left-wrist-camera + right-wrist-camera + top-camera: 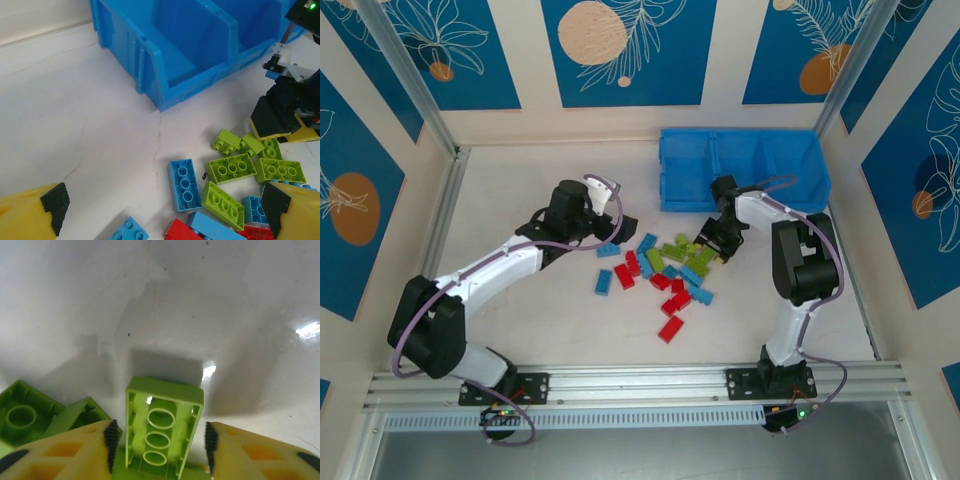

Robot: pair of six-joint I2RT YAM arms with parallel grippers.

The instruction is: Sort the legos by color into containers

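Note:
The legos (665, 275), red, light blue and lime green bricks, lie scattered on the white table between the two arms. The containers are a bright blue three-compartment tray (665, 170) at the back right. My right gripper (720, 243) is down at the pile's right edge. In the right wrist view its jaws (159, 440) straddle an upside-down lime green brick (162, 425), with a narrow gap showing on each side. My left gripper (620, 232) stands wide open at the pile's left edge, and a light blue brick (182, 184) lies on the table below it.
More lime green bricks (232, 167) lie beside the right gripper (285, 115) in the left wrist view, and one (22, 417) sits by its left finger. The tray's near wall (150, 65) rises just beyond the pile. Aluminium rails edge the table.

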